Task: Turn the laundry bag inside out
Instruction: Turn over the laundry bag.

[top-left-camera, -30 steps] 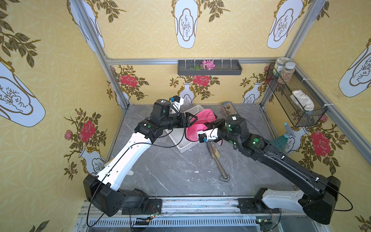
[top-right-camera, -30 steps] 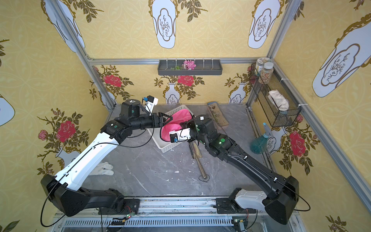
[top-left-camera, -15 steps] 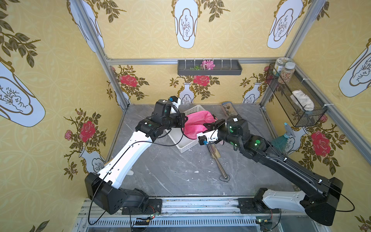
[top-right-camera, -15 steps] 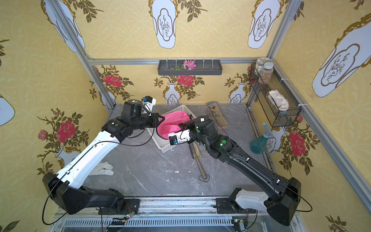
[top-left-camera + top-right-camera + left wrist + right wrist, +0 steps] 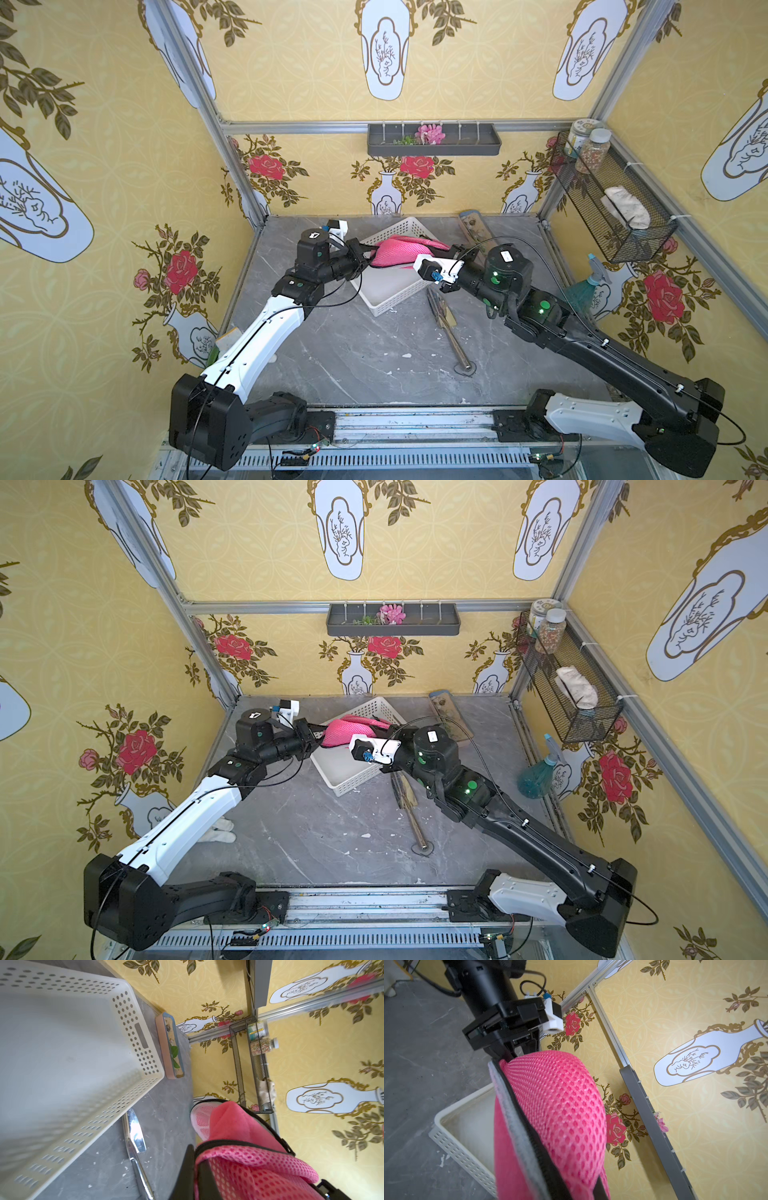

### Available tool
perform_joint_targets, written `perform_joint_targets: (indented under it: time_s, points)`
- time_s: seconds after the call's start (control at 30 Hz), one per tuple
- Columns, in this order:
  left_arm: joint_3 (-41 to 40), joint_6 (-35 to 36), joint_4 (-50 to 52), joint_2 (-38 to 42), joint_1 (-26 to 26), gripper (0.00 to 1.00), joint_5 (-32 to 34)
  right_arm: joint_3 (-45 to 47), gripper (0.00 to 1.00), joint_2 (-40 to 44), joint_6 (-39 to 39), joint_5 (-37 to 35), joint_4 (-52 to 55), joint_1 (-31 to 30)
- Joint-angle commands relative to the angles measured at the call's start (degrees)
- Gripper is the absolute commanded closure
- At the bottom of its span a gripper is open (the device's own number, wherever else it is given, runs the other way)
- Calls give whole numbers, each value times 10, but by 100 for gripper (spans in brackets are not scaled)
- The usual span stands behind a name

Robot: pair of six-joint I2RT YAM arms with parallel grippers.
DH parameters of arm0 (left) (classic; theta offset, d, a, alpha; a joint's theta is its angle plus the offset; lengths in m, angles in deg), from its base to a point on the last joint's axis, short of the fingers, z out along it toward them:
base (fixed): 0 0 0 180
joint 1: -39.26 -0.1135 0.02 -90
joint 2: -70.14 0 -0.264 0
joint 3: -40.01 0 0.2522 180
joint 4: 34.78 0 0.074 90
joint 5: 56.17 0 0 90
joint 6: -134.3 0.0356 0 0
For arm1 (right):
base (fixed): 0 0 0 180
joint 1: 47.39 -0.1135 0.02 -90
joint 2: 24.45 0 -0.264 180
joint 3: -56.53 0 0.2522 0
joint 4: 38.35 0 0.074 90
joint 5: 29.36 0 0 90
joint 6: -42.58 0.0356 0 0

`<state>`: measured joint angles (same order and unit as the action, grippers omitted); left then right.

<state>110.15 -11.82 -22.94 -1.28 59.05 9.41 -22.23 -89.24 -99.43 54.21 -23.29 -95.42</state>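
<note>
so the laundry bag (image 5: 401,251) is up in the air over the white basket (image 5: 388,306), strung between the two arms in both top views. the left gripper (image 5: 367,258) is clamped on one end and the right gripper (image 5: 453,248) is pinched closed on the other, by the black zip trim. from above you can't really make out the fingers though. the right wrist view is what nails it: there the left gripper (image 5: 519,1051) has its jaws squeezed together on the tip of the pink mesh, right where the zip starts. the right gripper's own fingers barely show in that view, too close and blurry. the left wrist view gives what the others don't, a smooth pink layer and a pale mesh bit poking out past the zip. it also shows a close look at the metal spatula (image 5: 135,1136) lying on the table just beside the basket, with the planter tray (image 5: 170,1047) by the back wall. the white glove (image 5: 220,831) next to the left arm only shows plainly in a top view
</note>
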Motion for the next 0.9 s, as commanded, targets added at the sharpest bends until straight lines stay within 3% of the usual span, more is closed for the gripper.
perform_joint_targets:
  time_s: [0.0,0.2,0.4,0.63,0.77,0.87]
  points:
    - [-20,-95,-101,-7,3,100,-3,-9,100,-12,85,-42,-136,-32]
    - [-23,-145,-164,-35,36,99,9,-13,100,-81,84,-100,-276,-98]
    - [-52,-169,-196,-18,36,72,66,25,100,-103,80,-148,-333,-114]
    - [-102,-153,-112,73,17,38,185,97,100,-47,62,-160,-303,-49]
    - [-82,-94,-24,109,16,36,235,115,100,-27,-27,-131,-272,-14]
    - [-48,-22,22,125,17,41,255,112,100,-23,-108,-103,-245,8]
